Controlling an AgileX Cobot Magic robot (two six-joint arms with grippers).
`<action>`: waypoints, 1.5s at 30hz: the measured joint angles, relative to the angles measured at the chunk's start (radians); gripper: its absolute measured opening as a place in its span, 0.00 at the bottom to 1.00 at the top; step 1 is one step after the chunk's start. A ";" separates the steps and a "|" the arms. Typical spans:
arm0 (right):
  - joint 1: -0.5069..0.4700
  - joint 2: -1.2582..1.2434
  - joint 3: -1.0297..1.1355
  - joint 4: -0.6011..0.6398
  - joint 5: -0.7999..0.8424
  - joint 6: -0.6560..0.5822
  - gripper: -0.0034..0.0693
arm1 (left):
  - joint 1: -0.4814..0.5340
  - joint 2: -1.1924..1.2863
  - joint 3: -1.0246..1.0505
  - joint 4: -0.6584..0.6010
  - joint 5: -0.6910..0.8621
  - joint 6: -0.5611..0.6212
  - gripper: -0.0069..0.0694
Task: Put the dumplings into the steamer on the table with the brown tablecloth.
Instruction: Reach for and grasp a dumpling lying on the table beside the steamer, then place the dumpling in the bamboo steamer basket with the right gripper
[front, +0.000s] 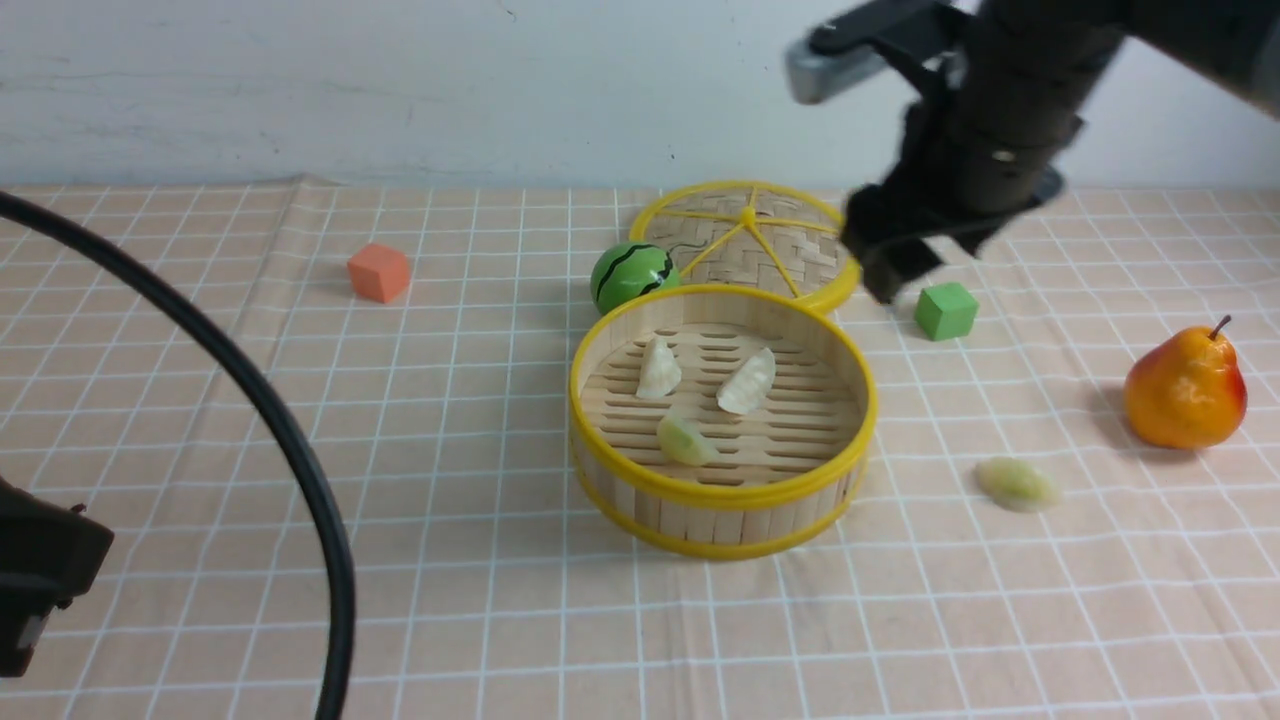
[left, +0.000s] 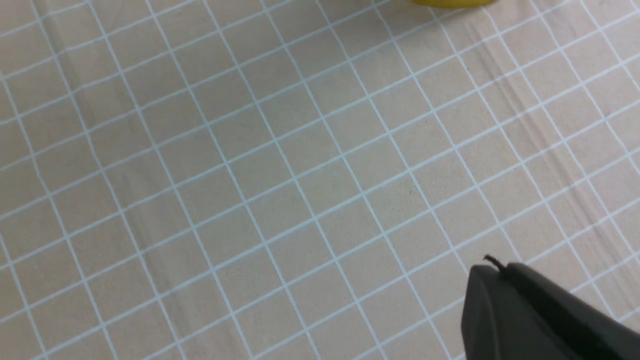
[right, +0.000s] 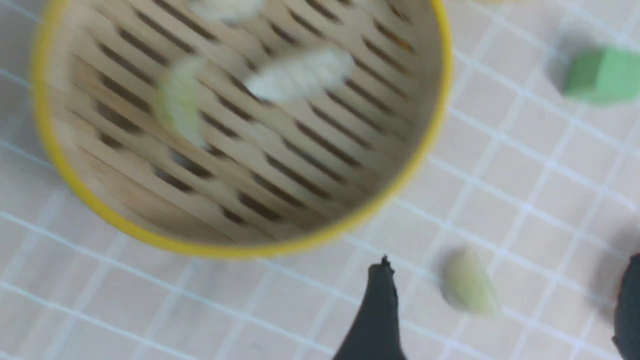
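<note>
The steamer (front: 612, 463) stands mid-table on the brown tablecloth (front: 450, 560). On its slats lie two whitish dumplings (front: 658, 370) (front: 748, 382) and one pale green dumpling (front: 685, 440). Another green dumpling (front: 1016, 484) lies on the cloth to the steamer's right. My right gripper (front: 893, 268) hangs in the air over the cloth to the steamer's right. In the right wrist view this gripper (right: 507, 270) is open and empty, the loose green dumpling (right: 467, 282) showing on the cloth between its fingers, beside the steamer (right: 240, 250). My left gripper (left: 495, 270) is shut and empty over bare cloth.
A flat woven yellow-rimmed lid (front: 745, 240) and a watermelon ball (front: 632, 275) sit right behind the steamer. A green cube (front: 945, 310) is at its right rear, a pear (front: 1185, 390) far right, an orange cube (front: 379, 272) at the left rear. A black cable (front: 280, 420) arcs across the left.
</note>
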 joint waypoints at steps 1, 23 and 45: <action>-0.059 -0.011 0.075 0.001 0.004 -0.023 0.85 | 0.000 0.000 0.000 0.000 0.000 0.000 0.07; -0.200 0.208 0.347 -0.009 -0.345 -0.209 0.58 | 0.000 0.000 0.000 0.000 0.000 0.000 0.07; 0.106 0.216 0.035 0.220 -0.289 -0.204 0.38 | 0.000 0.000 0.000 0.000 0.000 0.000 0.08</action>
